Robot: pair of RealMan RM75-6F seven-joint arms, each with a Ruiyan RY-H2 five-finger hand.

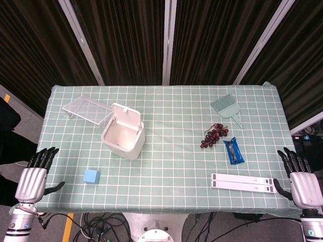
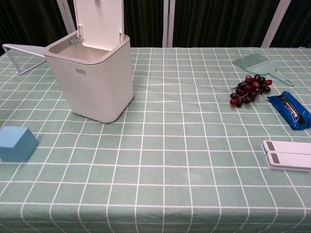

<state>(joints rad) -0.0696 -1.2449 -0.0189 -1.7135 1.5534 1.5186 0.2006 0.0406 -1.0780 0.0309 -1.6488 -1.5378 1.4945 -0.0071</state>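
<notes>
Bright, even overhead light, soft shadows, both views sharp, dark backdrop.

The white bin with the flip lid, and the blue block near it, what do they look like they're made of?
The white bin looks like moulded plastic with a smooth matt finish: even colour, rounded corners, thin walls and a printed logo on its front. The blue block looks like foam or soft plastic: flat, dull faces with no shine and slightly softened edges. The pictures leave open which of the two it is.

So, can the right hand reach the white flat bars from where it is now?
Probably yes: the right hand is open at the table edge, just beside the white flat bars, and nothing lies between them.
</notes>
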